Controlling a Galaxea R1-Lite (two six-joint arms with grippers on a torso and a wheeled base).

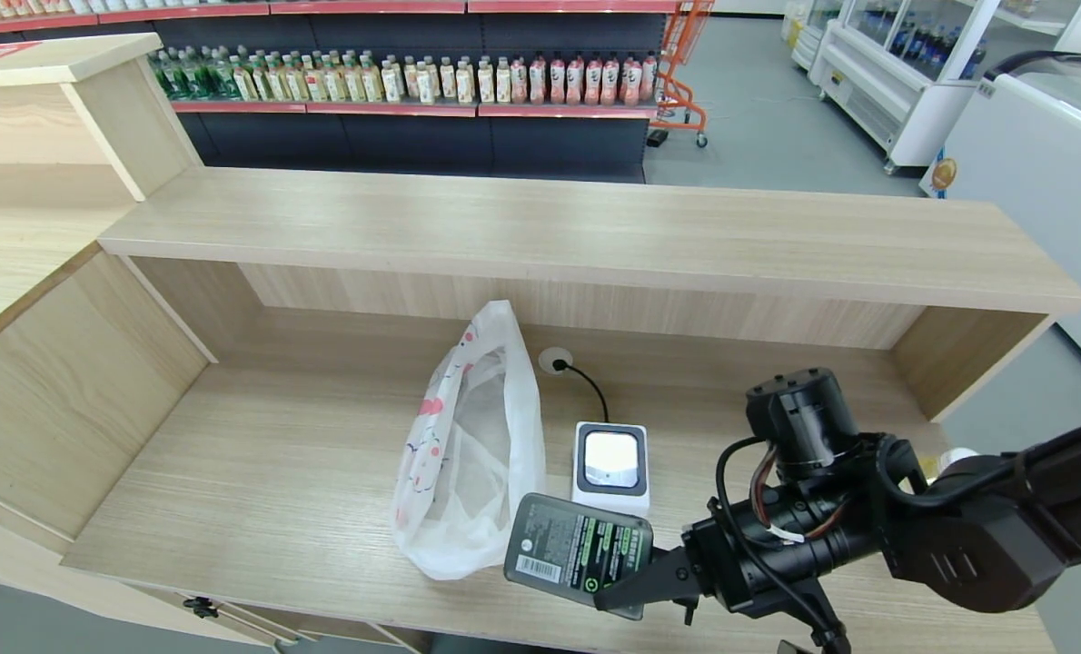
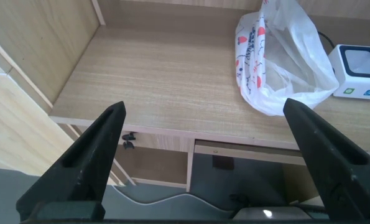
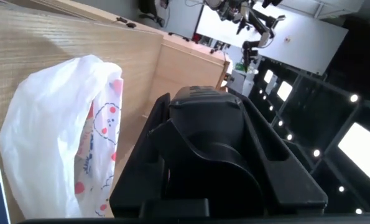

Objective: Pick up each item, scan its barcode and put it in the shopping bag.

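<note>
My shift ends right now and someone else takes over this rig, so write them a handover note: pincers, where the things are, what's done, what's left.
Left pincer: open, empty, out before the counter's front edge.
Right pincer: shut on a dark pack, held over the counter's front just before the scanner, barcode label facing up.
Shopping bag: slumped on the counter, beside the scanner on the robot's left; contents unclear.
Done: pack picked up. Whether it has been scanned cannot be told.
Left: probably turn the barcode to the scanner window, then put the pack in the bag.
</note>
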